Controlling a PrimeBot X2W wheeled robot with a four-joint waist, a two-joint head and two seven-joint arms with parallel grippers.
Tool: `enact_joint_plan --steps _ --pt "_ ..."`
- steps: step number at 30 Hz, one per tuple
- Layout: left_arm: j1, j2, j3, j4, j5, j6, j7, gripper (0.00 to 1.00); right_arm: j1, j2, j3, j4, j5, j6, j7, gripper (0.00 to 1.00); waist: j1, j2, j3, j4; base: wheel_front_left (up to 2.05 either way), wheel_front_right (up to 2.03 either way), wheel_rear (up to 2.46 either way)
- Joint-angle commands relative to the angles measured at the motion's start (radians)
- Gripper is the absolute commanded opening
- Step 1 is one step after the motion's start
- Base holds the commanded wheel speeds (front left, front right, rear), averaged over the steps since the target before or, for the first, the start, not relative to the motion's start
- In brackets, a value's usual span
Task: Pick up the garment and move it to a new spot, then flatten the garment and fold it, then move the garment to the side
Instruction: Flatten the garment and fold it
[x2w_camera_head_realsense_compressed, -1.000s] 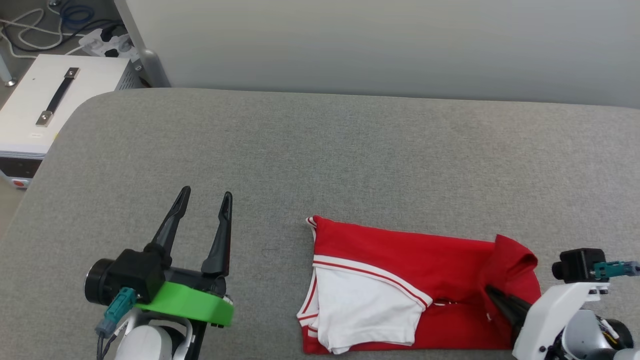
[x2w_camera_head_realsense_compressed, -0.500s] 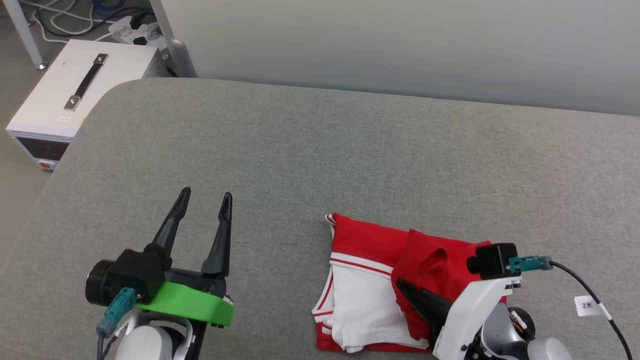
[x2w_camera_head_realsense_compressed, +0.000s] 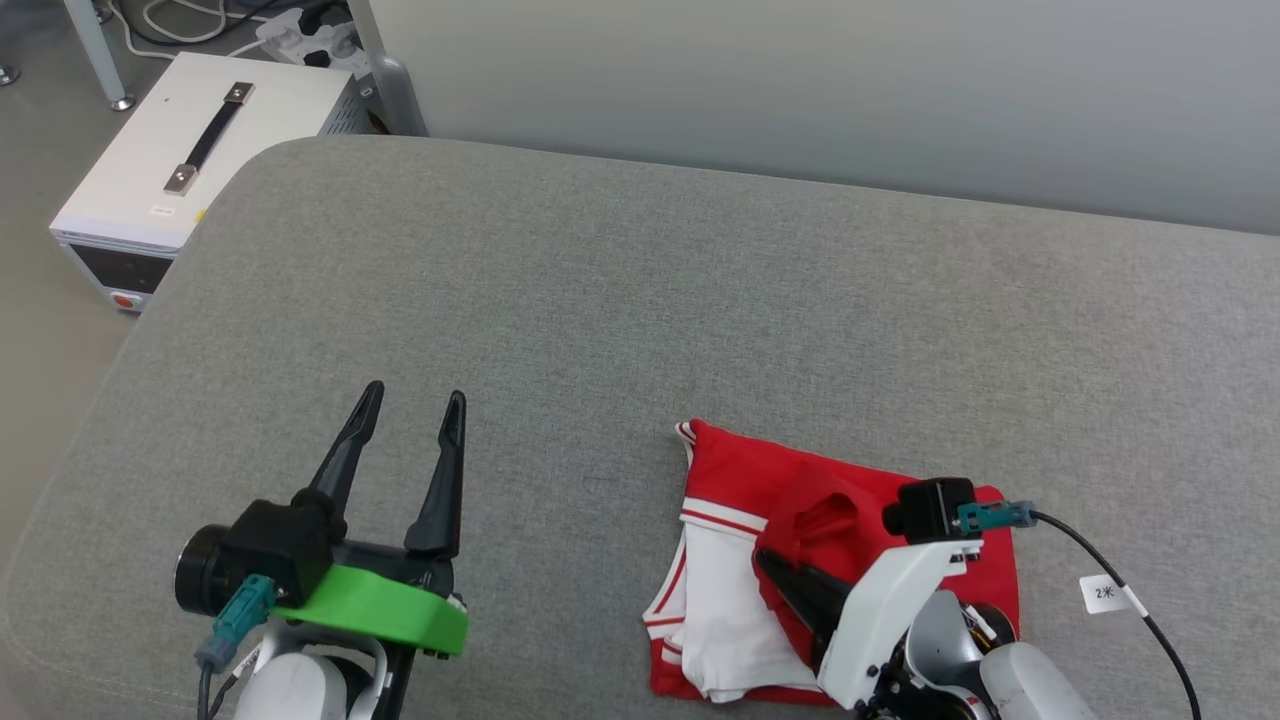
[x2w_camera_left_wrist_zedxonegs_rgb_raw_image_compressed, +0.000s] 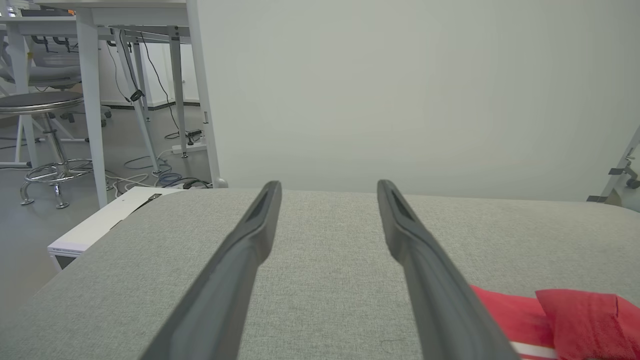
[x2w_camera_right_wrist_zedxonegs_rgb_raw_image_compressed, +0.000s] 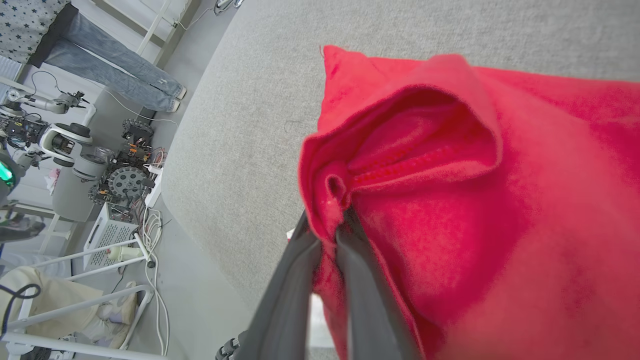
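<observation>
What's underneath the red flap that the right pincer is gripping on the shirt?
Under the red flap in the right pincer lie lower red layers of the garment; its white sleeve pokes out on the left. How far the sleeve runs beneath, and any print, is covered.

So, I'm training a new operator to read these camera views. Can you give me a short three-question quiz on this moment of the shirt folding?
1. True or false: the left gripper is holding the red T-shirt.
2. The T-shirt lies on: A) the grey padded surface; B) a metal tray; C) a wooden shelf.
3. Fill in: the fingers of the right gripper pinch a fold of ___ fabric.
Key: 1 false, its fingers stand open over bare surface, apart from the shirt; 2 A; 3 red.
</observation>
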Motion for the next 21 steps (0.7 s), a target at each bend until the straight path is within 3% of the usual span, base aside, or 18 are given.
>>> enact_joint_plan --steps 1,2,6,11,17,21 --pt "0.0 0.002 0.001 0.001 -0.007 -0.003 -0.006 1.0 -0.018 0.002 0.011 0.013 0.002 -0.001 -0.011 0.93 0.0 0.0 -0.003 0.0 0.0 0.0 0.0" --pt "0.002 0.002 0.002 0.004 -0.007 -0.003 -0.006 1.0 -0.018 0.002 0.018 0.022 0.017 -0.001 -0.019 1.0 0.0 0.0 -0.01 -0.001 0.0 0.0 0.0" --pt "0.019 0.019 -0.001 0.014 -0.01 -0.003 -0.006 1.0 -0.03 0.002 0.123 -0.004 0.13 -0.001 -0.043 1.0 0.0 0.0 -0.045 -0.022 0.0 0.0 0.0" --pt "0.022 0.028 -0.003 0.01 -0.012 -0.003 -0.006 1.0 -0.049 0.002 0.167 -0.047 0.19 -0.001 -0.053 1.0 0.0 0.0 -0.063 -0.041 0.0 0.0 0.0" --pt "0.032 0.024 -0.014 0.003 -0.021 -0.003 -0.006 1.0 -0.099 -0.01 0.112 -0.066 0.03 -0.001 -0.054 1.0 0.0 0.0 -0.074 -0.075 0.0 0.0 0.0" --pt "0.034 0.019 -0.021 0.0 -0.026 -0.003 -0.006 1.0 -0.13 -0.098 0.071 -0.104 -0.117 -0.001 -0.084 1.0 0.0 0.0 -0.078 -0.098 0.0 0.0 0.0"
